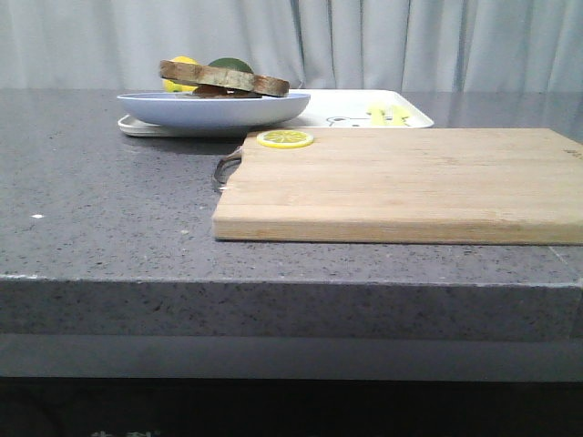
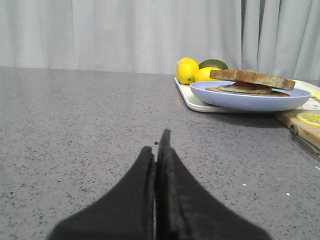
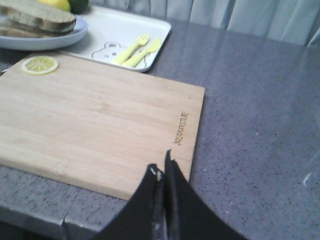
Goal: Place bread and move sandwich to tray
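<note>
The bread [image 1: 223, 78] [image 2: 250, 78] [image 3: 40, 15], a brown-crusted slice, lies tilted on a lower slice [image 2: 250, 90] with a dark reddish filling. This loose stack is the only sandwich-like thing in view. It rests on a round pale-blue plate [image 1: 214, 109] [image 2: 245, 100], which stands on the left part of the white tray [image 1: 364, 114] [image 3: 125, 30]. My left gripper [image 2: 156, 142] is shut and empty, low over the grey table well short of the plate. My right gripper [image 3: 160, 162] is shut and empty above the cutting board's near right corner. Neither gripper shows in the front view.
A light wooden cutting board [image 1: 401, 187] [image 3: 95, 120] lies in front of the tray, with a lemon slice [image 1: 285, 138] [image 3: 40, 65] at its far left corner and a metal handle [image 1: 223, 168] on its left end. Two lemons [image 2: 187, 70] and a lime [image 2: 213, 64] sit behind the plate.
</note>
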